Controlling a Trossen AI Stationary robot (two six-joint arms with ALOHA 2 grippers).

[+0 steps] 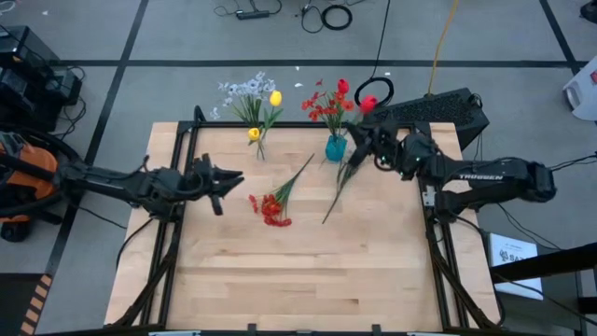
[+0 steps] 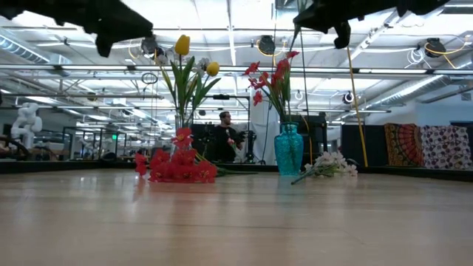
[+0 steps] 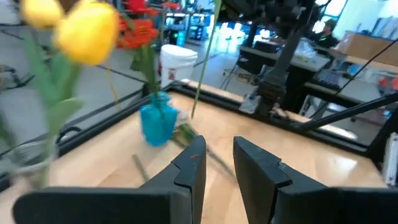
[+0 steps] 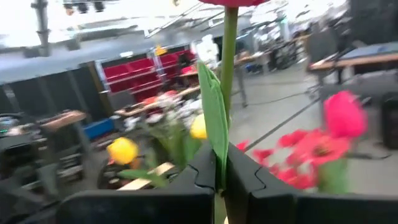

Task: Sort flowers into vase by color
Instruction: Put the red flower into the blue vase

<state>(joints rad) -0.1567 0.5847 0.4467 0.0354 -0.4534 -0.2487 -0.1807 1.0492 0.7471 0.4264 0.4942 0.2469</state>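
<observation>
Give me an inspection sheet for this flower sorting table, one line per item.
Surface: wooden table, bare toward the front.
Job's things: blue vase holding red flowers; clear vase holding yellow tulips and white sprays; red spray and white spray lying on the table; red tulip held up by its stem near the blue vase.
Clutter: nothing seen.
Grippers: right gripper shut on the red tulip's stem; left gripper open, hovering left of the red spray.
Cables: loose cables on the floor behind the table.
Surroundings: workshop, a person standing far back.
</observation>
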